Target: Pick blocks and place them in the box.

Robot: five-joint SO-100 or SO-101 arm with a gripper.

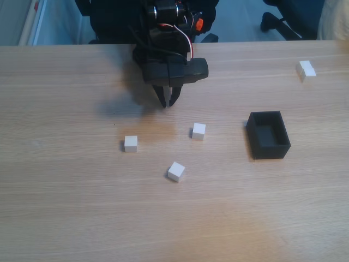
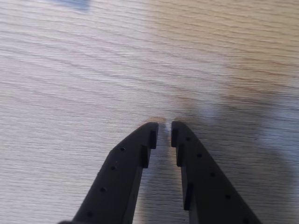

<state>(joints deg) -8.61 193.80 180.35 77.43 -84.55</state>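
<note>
On the wooden table [image 1: 65, 207]: four white blocks, one black box [image 1: 268, 135]
Blocks at [image 1: 131, 143], [image 1: 199, 131], [image 1: 176, 171] and far-right [image 1: 306, 69], all outside the box; gripper [image 1: 169, 102] nearly closed, empty, no writing

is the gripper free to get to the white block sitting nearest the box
Probably yes. In the fixed view the gripper hangs with its jaws nearly closed and nothing held, just up and left of that block. Only bare table lies between them, and the box sits apart to the right.
</note>
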